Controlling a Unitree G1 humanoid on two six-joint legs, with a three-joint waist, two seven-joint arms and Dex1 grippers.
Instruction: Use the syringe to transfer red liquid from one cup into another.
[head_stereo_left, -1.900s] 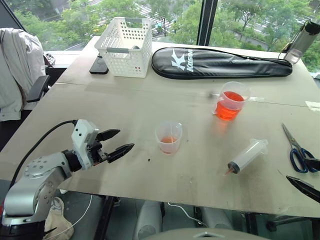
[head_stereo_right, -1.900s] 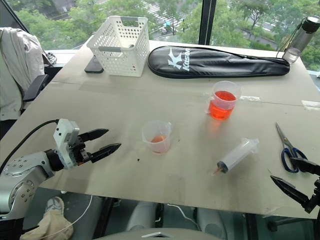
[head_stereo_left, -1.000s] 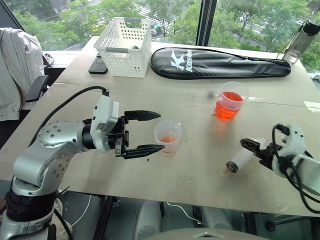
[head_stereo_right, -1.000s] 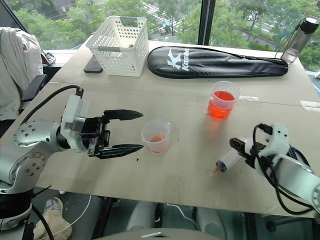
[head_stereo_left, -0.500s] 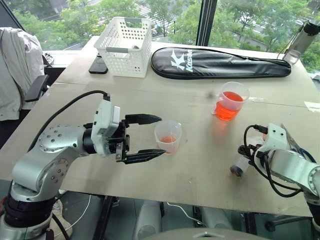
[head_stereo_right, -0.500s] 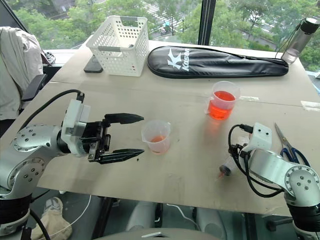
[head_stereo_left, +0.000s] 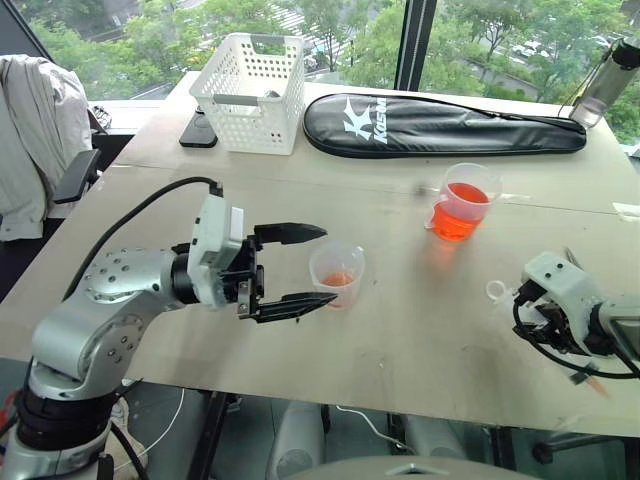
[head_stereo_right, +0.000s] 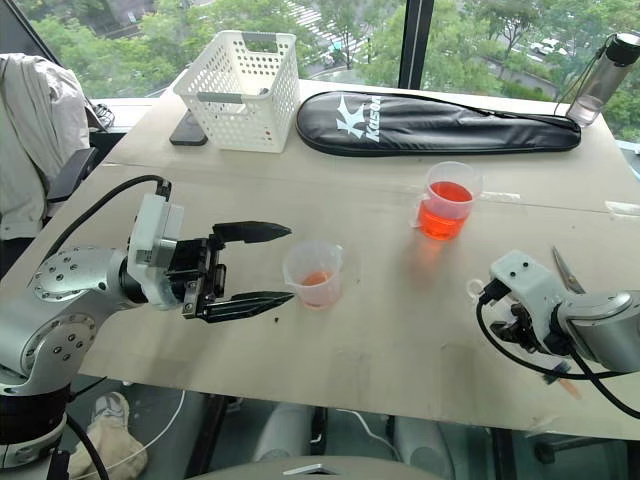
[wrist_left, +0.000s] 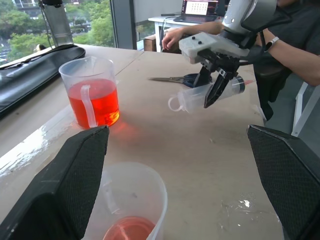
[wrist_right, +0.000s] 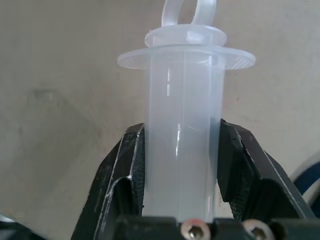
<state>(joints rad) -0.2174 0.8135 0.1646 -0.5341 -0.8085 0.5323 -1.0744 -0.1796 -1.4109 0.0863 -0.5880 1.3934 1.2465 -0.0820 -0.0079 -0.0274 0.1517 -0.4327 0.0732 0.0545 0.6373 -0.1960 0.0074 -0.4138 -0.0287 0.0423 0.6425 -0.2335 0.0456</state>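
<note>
Our right end effector is clamped on the syringe barrel, lifted off the bench, well right of the small cup. We judge the pickup done; next it must carry the nozzle into the beaker beyond. Our left end effector gapes wide and empty, pointing level, just left of that cup.

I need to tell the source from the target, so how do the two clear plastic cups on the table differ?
The clear plastic measuring beaker with a side handle is the larger; the tapered cup, also with a side handle, is smaller. The beaker is roughly half full of orange-red liquid; the small cup holds only a shallow layer at the bottom. The small cup stands just past the open jaws of the left gripper; the beaker stands farther back on the table. Both stand upright.
</note>
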